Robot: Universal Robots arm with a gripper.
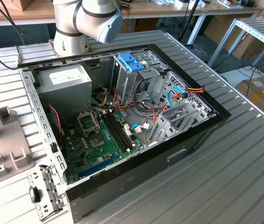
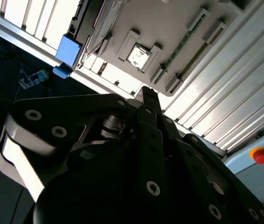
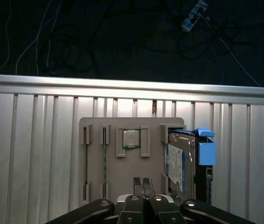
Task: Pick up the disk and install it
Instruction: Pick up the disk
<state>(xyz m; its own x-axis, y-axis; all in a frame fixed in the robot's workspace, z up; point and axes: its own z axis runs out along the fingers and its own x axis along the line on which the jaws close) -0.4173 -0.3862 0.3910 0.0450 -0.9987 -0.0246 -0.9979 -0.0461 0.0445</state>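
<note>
Gripper (image 3: 142,180) hovered over grey fixture (image 3: 99,158), jaws pressed together and empty; disk (image 3: 175,164) sat slotted in fixture just beside.

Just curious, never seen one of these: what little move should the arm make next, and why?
Probably slide sideways over the disk and open: the gripper hovers shut above the middle of the grey holder, near the processor chip, while the disk stands in its side slot, untouched.

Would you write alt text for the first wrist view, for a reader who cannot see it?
The shut, empty gripper hovers over a grey holder tray on a ribbed metal table. The disk sits at the tray's edge, and a processor chip sits mid-tray.
</note>
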